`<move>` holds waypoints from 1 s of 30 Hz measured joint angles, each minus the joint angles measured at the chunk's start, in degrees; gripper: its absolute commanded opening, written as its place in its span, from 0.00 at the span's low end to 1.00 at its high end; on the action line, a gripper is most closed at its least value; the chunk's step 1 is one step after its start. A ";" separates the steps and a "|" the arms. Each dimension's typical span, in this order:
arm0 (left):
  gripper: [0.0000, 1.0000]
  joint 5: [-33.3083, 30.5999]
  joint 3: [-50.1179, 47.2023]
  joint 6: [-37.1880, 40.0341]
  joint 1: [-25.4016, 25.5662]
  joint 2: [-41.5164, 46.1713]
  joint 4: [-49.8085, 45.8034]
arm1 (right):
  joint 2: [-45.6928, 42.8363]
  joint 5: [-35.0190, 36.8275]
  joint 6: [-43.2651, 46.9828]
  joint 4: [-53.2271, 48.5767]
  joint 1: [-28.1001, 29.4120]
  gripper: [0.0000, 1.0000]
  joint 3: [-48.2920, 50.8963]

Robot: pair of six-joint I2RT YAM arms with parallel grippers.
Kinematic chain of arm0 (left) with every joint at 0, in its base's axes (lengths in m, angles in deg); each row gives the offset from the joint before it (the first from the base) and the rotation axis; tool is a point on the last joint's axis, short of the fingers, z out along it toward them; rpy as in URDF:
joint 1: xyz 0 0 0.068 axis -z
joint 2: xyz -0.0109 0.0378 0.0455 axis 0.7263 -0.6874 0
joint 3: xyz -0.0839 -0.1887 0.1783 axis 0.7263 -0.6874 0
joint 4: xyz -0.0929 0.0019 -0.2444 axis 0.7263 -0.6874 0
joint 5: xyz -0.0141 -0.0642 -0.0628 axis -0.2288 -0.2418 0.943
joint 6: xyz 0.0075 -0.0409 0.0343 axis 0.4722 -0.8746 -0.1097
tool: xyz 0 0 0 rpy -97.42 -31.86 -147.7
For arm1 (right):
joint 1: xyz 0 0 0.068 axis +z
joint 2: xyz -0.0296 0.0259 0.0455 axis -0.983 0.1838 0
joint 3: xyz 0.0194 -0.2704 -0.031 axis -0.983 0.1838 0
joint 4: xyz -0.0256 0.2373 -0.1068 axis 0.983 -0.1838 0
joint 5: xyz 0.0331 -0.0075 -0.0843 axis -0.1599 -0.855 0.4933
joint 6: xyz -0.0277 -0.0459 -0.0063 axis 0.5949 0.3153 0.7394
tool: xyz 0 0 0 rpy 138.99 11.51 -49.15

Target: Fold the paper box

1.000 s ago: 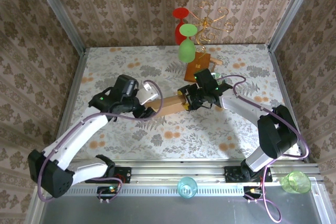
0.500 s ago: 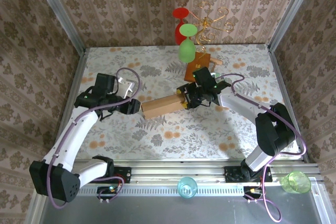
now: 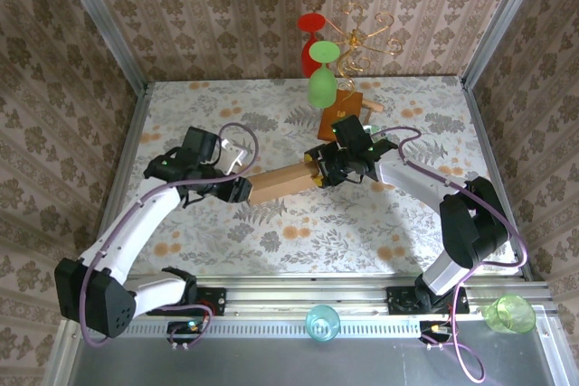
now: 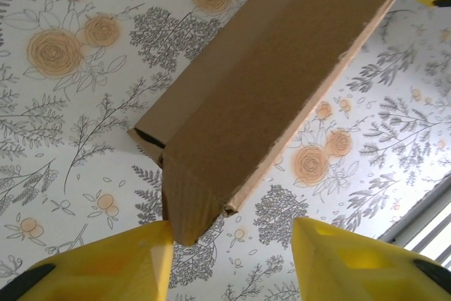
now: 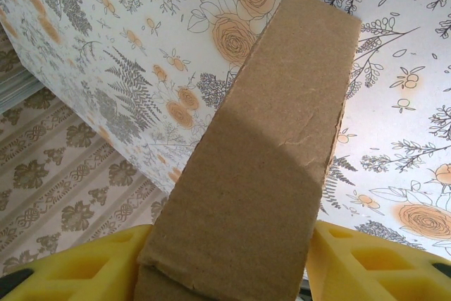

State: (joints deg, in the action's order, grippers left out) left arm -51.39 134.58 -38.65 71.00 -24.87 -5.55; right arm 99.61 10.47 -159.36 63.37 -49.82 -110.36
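Paper box (image 3: 282, 183): mid-surface (image 3: 362, 223), spanning between both arms.
Right end effector (image 5: 225, 266): clamped on the box's right end.
Left end effector (image 4: 232, 244): partly open around the left end, one finger (image 4: 106, 266) touching.
Nearby: orange-brown board (image 3: 342, 117), just behind the right end effector.

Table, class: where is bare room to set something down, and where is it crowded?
Freest: the near strip of table between the paper box and the front rail. Then the far-left corner, and the far-right patch beyond the right arm. Crowded: the middle, where left gripper and right gripper meet it, and far centre around the orange-brown board and green glass.
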 measured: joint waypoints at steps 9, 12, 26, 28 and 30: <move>0.33 -3.54 0.48 0.15 1.07 -2.47 0.07 | 0.00 0.00 -0.17 0.02 0.00 0.55 0.00; 0.33 -4.15 0.76 0.13 1.05 -2.71 0.02 | 0.00 0.00 -0.20 0.02 0.00 0.54 0.00; 0.30 -5.77 3.39 -0.02 3.04 -3.54 -0.02 | 0.00 0.00 -0.20 0.02 0.00 0.53 0.00; 0.28 -5.81 3.37 -0.02 3.04 -4.07 -0.04 | 0.02 0.00 -0.20 0.02 0.00 0.53 0.00; 0.26 -5.97 3.37 -0.04 3.04 -4.22 -0.02 | 0.02 0.00 -0.22 0.02 0.00 0.53 0.00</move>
State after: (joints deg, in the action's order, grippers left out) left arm -57.36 137.94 -38.69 74.04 -29.09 -5.57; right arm 99.63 10.47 -159.58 63.40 -49.82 -110.36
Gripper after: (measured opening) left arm 0.274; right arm 0.531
